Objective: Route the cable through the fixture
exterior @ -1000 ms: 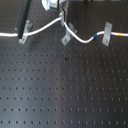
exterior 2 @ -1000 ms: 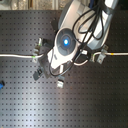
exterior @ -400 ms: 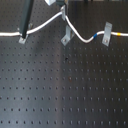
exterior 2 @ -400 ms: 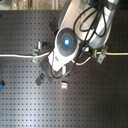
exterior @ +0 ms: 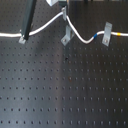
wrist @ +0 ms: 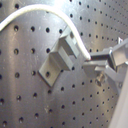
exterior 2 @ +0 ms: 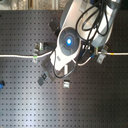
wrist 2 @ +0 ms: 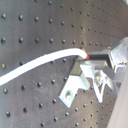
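White cable point(exterior: 50, 22) crosses the black perforated board point(exterior: 65, 95) in the first exterior view, running from that view's left edge, past a narrow strip clip point(exterior: 22, 38) and rising to the fixture point(exterior: 64, 36), where the gripper point(exterior: 63, 11) holds it just above the tab; beyond, it dips and passes a second clip point(exterior: 104, 35) near the yellow band point(exterior: 116, 34).

In the second exterior view the arm's body hides the gripper and the fixture; only the cable's point(exterior 2: 20, 55) straight run and another small clip point(exterior 2: 43, 78) show clearly.

In the first wrist view the fingertips point(wrist: 95, 62) pinch the cable point(wrist: 35, 9) right beside the fixture point(wrist: 60, 57). The second wrist view shows the same pinch, the cable point(wrist 2: 40, 65) lying over the fixture point(wrist 2: 75, 82).

Judging by this, threading is under way: the next move calls for lowering the cord into the tab's bend. The fixture's edge, close to the fingers, could snag them.
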### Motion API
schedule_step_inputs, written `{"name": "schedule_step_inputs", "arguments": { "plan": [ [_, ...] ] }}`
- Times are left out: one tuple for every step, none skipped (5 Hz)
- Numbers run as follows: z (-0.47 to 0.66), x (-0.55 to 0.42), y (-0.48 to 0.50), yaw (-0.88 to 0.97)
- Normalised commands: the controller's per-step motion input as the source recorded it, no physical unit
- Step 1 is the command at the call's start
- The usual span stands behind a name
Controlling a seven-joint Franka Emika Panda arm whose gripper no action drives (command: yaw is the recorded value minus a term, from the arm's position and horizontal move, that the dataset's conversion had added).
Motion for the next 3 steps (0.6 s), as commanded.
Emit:
{"name": "schedule_step_inputs", "arguments": {
  "plan": [
    [0.20,-0.012,-0.013,0.00],
    [0.07,0.001,0.000,0.00],
    [0.28,-0.035,-0.032,0.00]
  ]
}}
